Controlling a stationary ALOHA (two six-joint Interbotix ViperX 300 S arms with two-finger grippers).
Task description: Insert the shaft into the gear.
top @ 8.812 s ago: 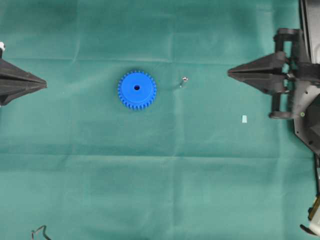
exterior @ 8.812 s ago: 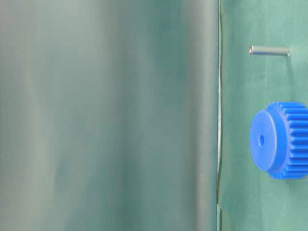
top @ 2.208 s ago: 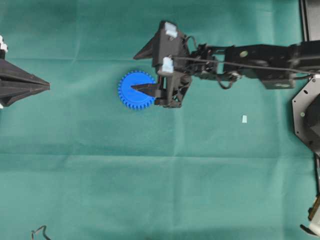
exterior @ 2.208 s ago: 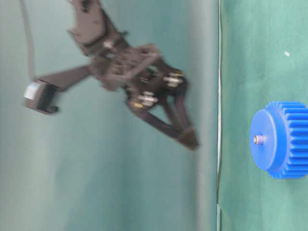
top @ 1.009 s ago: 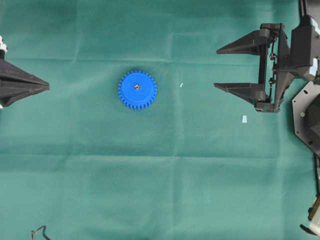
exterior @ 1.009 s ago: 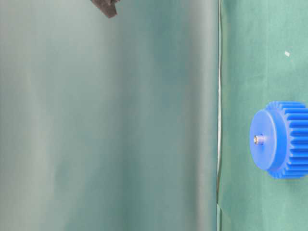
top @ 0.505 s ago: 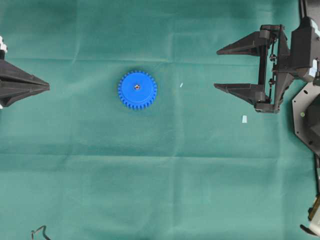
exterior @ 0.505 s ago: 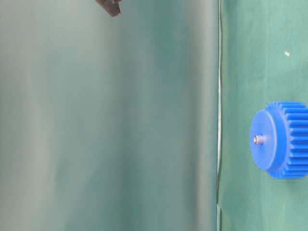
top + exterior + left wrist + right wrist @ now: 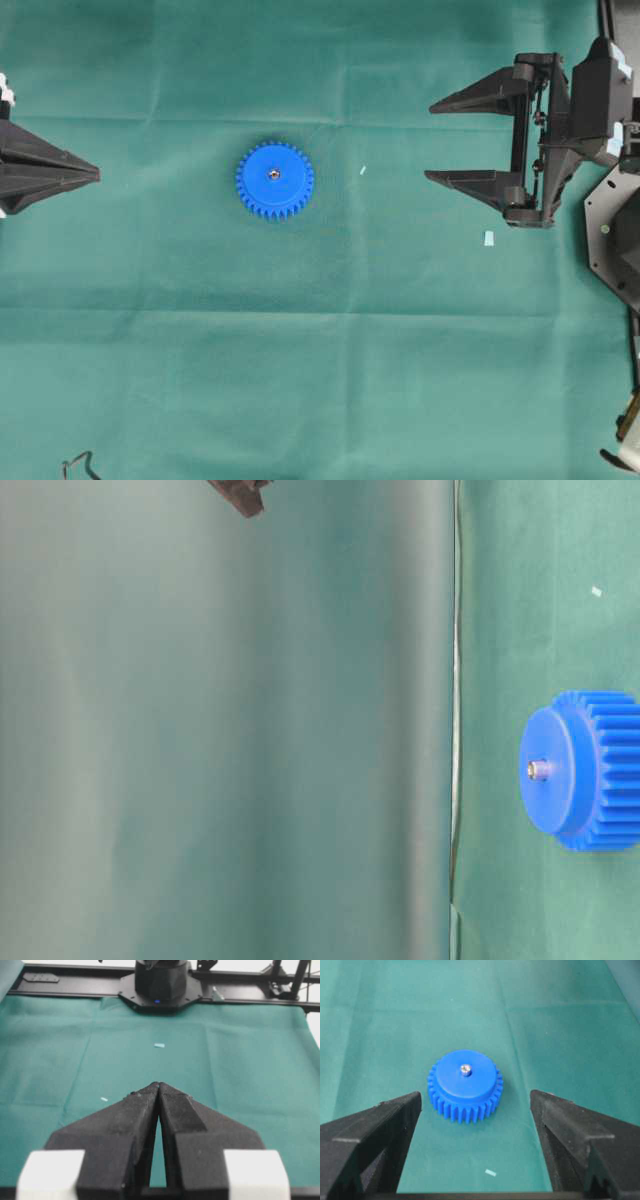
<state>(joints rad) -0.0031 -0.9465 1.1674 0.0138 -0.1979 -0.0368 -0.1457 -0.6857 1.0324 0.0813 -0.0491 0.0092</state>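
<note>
Gear (image 9: 274, 180) flat on green tabletop (image 9: 300, 350), shaft (image 9: 274, 174) upright in its centre hole, tip protruding. Right hand (image 9: 432, 141) released, jaws wide, well apart from gear. Left hand (image 9: 97, 174) clenched, empty.

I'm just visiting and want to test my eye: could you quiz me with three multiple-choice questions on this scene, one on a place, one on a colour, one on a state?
1. Where is the shaft?
A. in the gear's centre hole
B. beside the gear
C. held by a tool

2. What colour is the gear?
A. red
B. blue
C. white

3. How is the right tool?
A. shut on the shaft
B. shut and empty
C. open and empty

Answers: 1 A, its silvery tip stands out of the hub; 2 B, bright blue on green cloth; 3 C, its fingers stand wide apart, away from the gear.
</note>
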